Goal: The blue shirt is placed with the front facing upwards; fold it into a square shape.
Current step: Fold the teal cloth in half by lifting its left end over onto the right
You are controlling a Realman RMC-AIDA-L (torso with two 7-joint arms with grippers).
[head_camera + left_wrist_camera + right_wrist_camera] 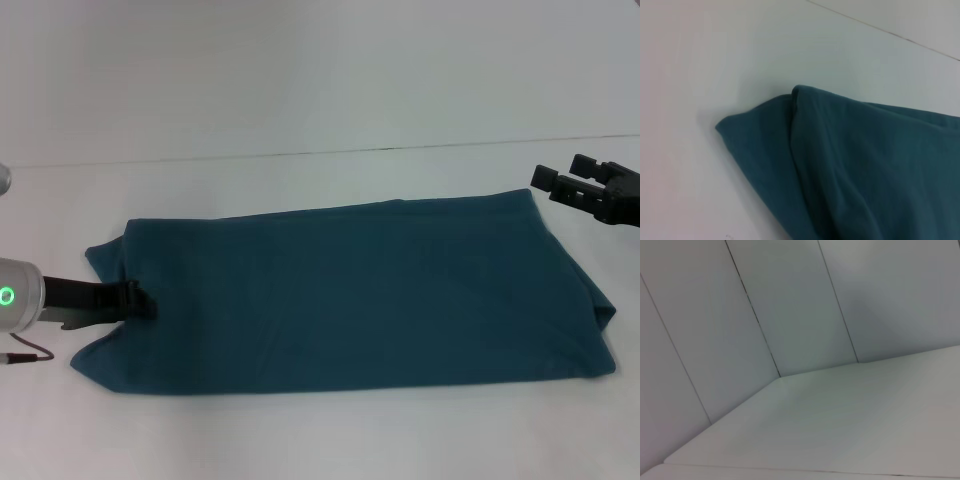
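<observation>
**Operator:** On the white table (pixel 300 440), the blue shirt (pixel 350 300) lies as a long band running left to right, sides already folded in. I judge the step in hand to be the crosswise fold that shortens the band to a square.

**Supervisor:** Report the left arm.

**Operator:** Left gripper (pixel 140 303) sits low at the shirt's left end, reaching in horizontally from the left edge. Its tips meet the cloth there. I cannot tell how far the claw is parted or whether it has hold of the fabric. The left wrist view shows only a layered corner of the shirt (pixel 850 165).

**Supervisor:** Right arm?

**Operator:** Right gripper (pixel 580 190) hangs raised beyond the shirt's far right corner, apart from the cloth, fingers spread and holding nothing.

**Supervisor:** Next move?

**Operator:** In my judgement: pinch all layers at the left end, lift, carry rightward, and lay the edge squarely on the right end.
</observation>
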